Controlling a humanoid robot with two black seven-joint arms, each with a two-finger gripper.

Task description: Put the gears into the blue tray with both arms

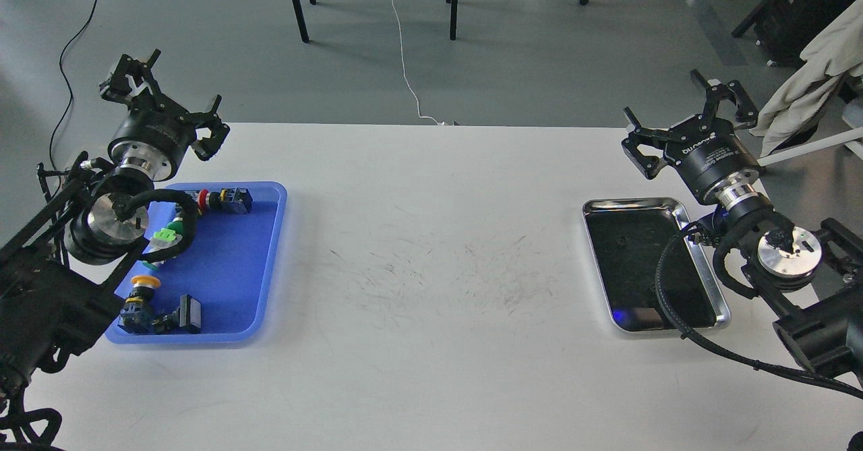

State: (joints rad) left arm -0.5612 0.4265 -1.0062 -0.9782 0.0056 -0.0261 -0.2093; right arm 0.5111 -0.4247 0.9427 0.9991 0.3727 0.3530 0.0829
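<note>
The left arm hides part of the blue tray (232, 282), which holds push-button switches (226, 200). No gears can be made out. Left end effector (162, 97) and right end effector (684, 117) both hang spread, empty.

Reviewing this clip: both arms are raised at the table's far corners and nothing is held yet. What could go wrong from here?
1. Any gears in the steel tray don't show against its dark inside; the right pincer may miss or fumble them.
2. The blue tray already holds push-button switches; the left pincer could knock them when placing.
3. The right arm's cable drapes over the steel tray and may drag it.
</note>
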